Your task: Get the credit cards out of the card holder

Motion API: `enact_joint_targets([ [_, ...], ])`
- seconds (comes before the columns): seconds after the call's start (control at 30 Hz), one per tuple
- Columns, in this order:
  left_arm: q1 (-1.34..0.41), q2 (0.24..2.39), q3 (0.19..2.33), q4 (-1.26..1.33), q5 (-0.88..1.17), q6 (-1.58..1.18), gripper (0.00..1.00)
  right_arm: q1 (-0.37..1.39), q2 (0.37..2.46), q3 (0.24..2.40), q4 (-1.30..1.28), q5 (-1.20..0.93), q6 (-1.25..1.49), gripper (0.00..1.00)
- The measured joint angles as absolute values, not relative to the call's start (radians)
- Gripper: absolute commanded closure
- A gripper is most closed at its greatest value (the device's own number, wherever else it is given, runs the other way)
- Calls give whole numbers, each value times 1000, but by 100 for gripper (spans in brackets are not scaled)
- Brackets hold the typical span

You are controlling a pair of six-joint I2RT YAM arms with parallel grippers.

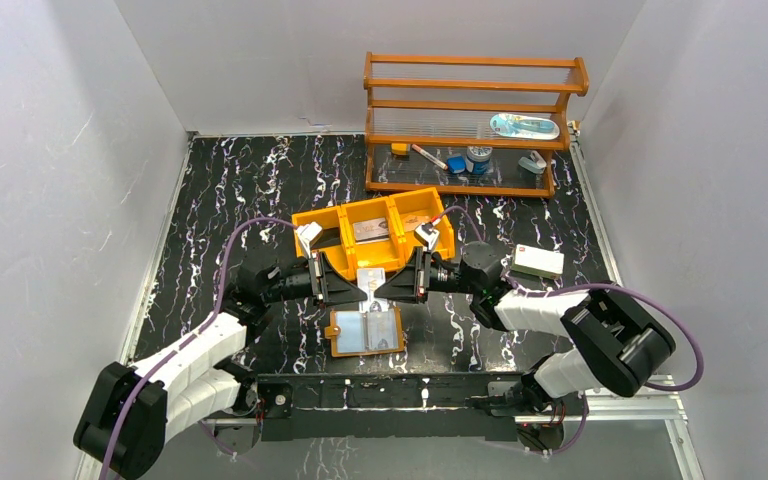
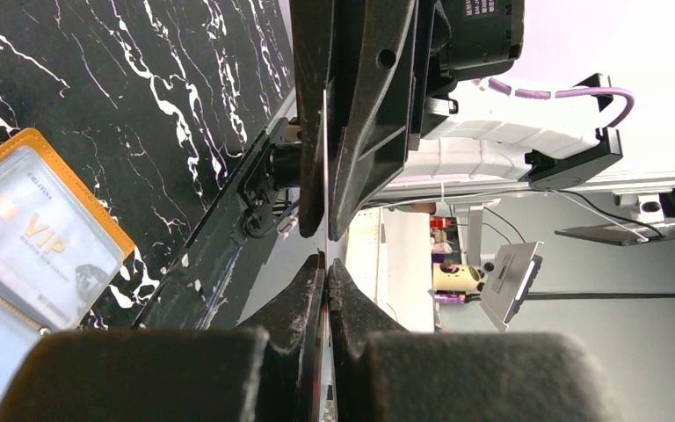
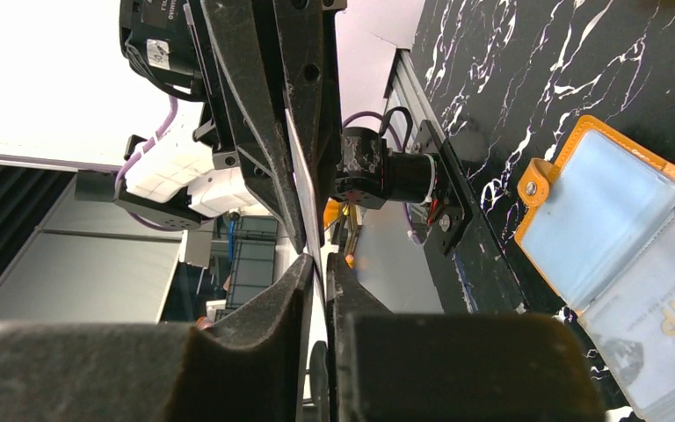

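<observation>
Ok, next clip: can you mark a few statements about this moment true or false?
The card holder lies open on the table. True.
The left gripper is empty. False: it is shut on the edge of a credit card.
A VIP card sits in a holder pocket. True.
The white box sits inside the orange tray. False: it lies on the table, to the right of the tray.
</observation>
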State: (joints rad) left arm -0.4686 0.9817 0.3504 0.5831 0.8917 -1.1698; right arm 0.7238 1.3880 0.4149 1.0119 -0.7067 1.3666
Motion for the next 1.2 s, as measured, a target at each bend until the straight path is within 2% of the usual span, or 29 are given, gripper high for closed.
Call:
enact_joint_targets([
  [0.13,-468,982,339,587,896,-1173,98,729,1398,415,1034,-711,1381,98],
  [0.2,-468,982,337,589,897,-1176,82,731,1398,415,1039,-710,1382,100],
  [0.37,-468,981,343,515,876,-1129,33,735,1392,415,1014,-697,1374,100],
  [0.4,-468,978,348,482,866,-1112,26,735,1384,415,990,-688,1364,100],
  [0.47,-467,969,369,406,838,-1073,18,735,1358,415,926,-666,1336,100],
  [0.63,-467,913,455,187,720,-970,12,733,1233,433,631,-557,1212,100],
  [0.83,-468,858,567,-99,505,-837,4,722,1139,583,221,-340,1014,100],
  [1.0,-467,836,656,-337,268,-739,2,720,1174,752,9,-191,822,100],
  [1.2,-453,873,710,-528,20,-675,2,720,1304,926,-125,-68,606,100],
])
